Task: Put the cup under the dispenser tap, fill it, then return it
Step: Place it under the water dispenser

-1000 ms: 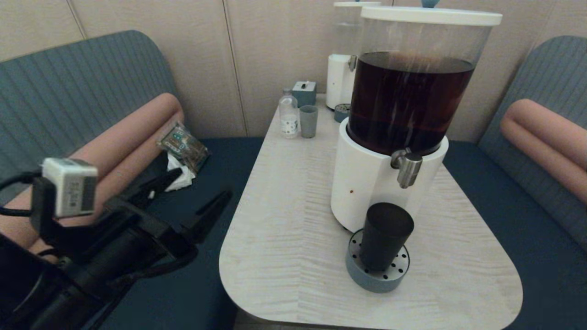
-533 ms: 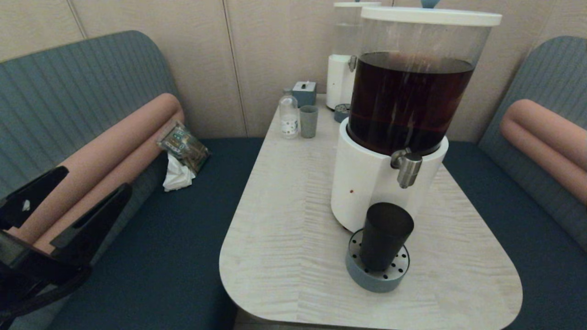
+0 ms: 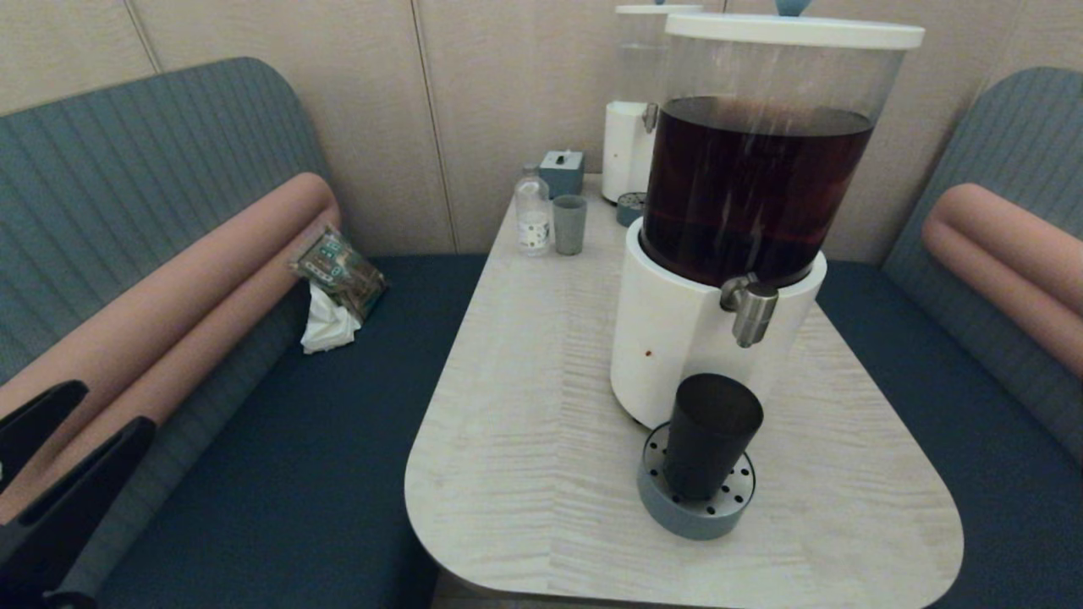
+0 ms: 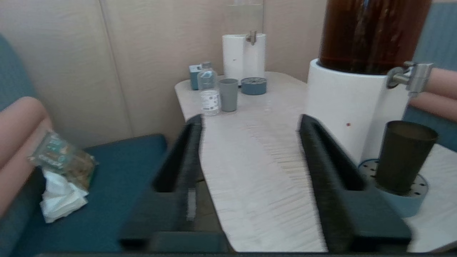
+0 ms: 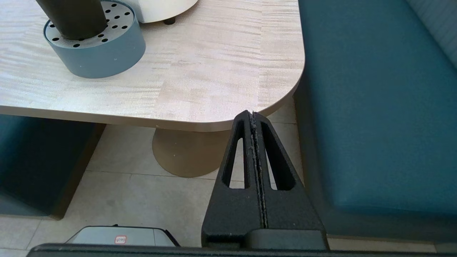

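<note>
A booth is shown, with beige wall panels behind and blue-grey upholstered benches to either side of a pale wood-grain table [image 3: 525, 474]. At the far left, over the bench seat and well apart from the table, the left gripper [image 3: 46, 461] is seen low at the corner of the head view, its two dark fingers about half open with nothing between them. It is pointed toward the table, so that in its wrist view the cup is framed just past one finger (the arm is not parked but still moving; whether its fingers are being opened, closed or held as they are cannot be told). A crumpled tissue and a snack packet [image 3: 338, 269] are left on the bench by the peach bolster.

Toward the back of the table a small water bottle [image 3: 532, 211], a pale grey-green cup [image 3: 568, 224] and a smaller white dispenser [image 3: 628, 144] are grouped. Further right the large dispenser [image 3: 719, 330] is stood, its clear tank well filled with dark liquid. The dispenser tap [image 3: 750, 309] is projected from the white base, and the cup [image 3: 709, 436] is set upright on the perforated blue-grey drip tray [image 3: 695, 512], directly below the spout, so that any pour would be caught and spills drained. Whether the cup has been filled cannot be made out; its dark wall hides the level.

The right gripper [image 5: 252, 117] is not seen from the head camera. By its wrist view it is held below the near right corner of the table, over the floor, with its fingers pressed flat together and nothing gripped.
</note>
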### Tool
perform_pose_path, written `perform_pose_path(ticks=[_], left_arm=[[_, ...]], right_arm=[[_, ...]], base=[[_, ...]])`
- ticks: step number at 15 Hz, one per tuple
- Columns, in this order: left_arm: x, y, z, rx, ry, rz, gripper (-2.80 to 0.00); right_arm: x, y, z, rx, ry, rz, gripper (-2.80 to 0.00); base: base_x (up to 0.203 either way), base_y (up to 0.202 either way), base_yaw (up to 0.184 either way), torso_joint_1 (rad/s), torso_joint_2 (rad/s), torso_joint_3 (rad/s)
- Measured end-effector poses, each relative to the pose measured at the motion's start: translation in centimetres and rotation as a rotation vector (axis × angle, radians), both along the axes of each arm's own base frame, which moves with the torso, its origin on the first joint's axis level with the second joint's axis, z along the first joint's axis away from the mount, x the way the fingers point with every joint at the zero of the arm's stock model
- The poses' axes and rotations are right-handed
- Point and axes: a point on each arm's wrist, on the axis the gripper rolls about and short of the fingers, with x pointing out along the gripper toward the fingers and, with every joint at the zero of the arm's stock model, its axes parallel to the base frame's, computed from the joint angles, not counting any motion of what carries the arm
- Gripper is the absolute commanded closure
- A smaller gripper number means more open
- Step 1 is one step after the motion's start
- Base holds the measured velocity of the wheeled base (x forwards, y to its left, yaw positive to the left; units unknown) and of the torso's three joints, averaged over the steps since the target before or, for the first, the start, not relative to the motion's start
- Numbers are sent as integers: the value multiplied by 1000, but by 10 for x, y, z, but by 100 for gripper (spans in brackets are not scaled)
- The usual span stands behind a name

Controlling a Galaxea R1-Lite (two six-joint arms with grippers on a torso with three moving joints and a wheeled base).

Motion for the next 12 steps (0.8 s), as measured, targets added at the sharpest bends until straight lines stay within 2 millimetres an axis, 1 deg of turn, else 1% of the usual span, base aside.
perform_pose_path(ticks=[3,6,10,12], left_arm=[[3,0,1,-27,1,1,0],[2,2,4,-48,-27,62,0],[-1,7,11,-39,-109,120,0],[-3,7,12,-12,-126,114,0]], right_arm=[[0,0,0,0,0,0,0],[0,0,0,0,0,0,0],[0,0,0,0,0,0,0],[0,0,0,0,0,0,0]], base=[[0,0,0,0,0,0],[0,0,0,0,0,0],[0,0,0,0,0,0],[0,0,0,0,0,0]])
